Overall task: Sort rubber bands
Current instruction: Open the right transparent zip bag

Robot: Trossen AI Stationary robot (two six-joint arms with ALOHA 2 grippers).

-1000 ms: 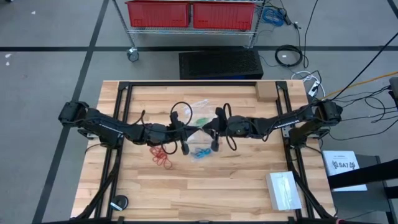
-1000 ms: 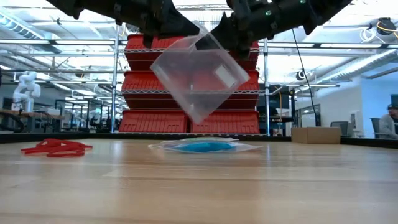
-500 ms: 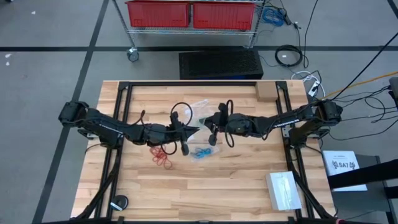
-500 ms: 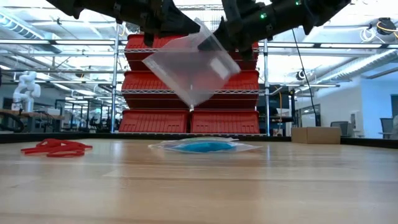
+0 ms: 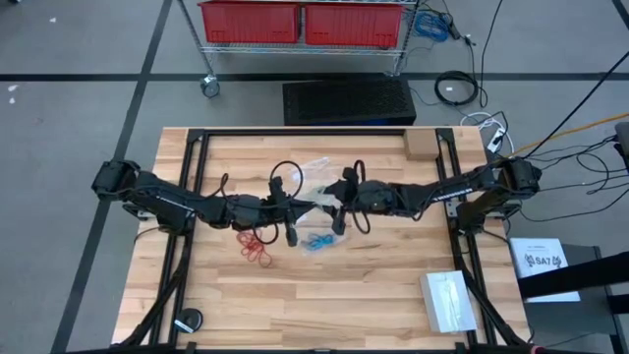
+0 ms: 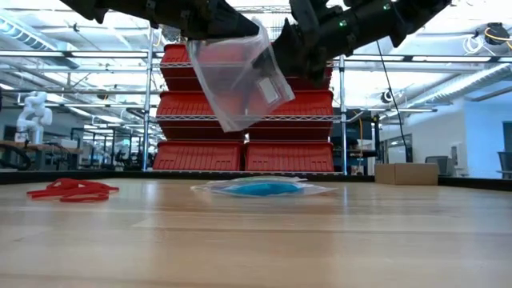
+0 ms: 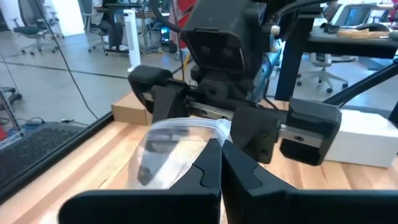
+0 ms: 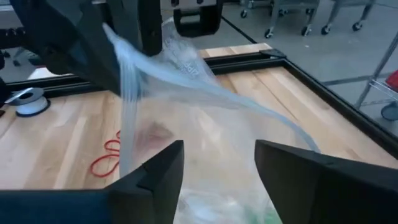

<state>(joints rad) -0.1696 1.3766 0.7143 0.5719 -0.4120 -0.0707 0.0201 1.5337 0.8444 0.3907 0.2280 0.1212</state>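
Above the middle of the table, I held an empty clear bag (image 6: 238,74) in the air, pinched by one corner between the pressed-together fingers of my left gripper (image 5: 298,207). My right gripper (image 5: 335,205) was just beside it, on the other side of the bag, with its fingers (image 8: 155,171) spread apart and the film lying loose in the gap; they were not gripping it. The bag hung tilted, its long axis slanting down and away from my left gripper, and I could see nothing inside it.

Below the bag, on the wood, lay a second clear bag (image 6: 264,189), flat, with the blue rubber bands (image 5: 316,241) in it. The red rubber bands (image 5: 255,247) lay loose on the table toward my left arm's side, well apart from both grippers and not in any bag. My left arm was the nearer one to them, I judged.

Farther back, beyond the grippers, a third bag (image 5: 316,180) lay on the table with the green rubber bands (image 5: 318,191) in it.
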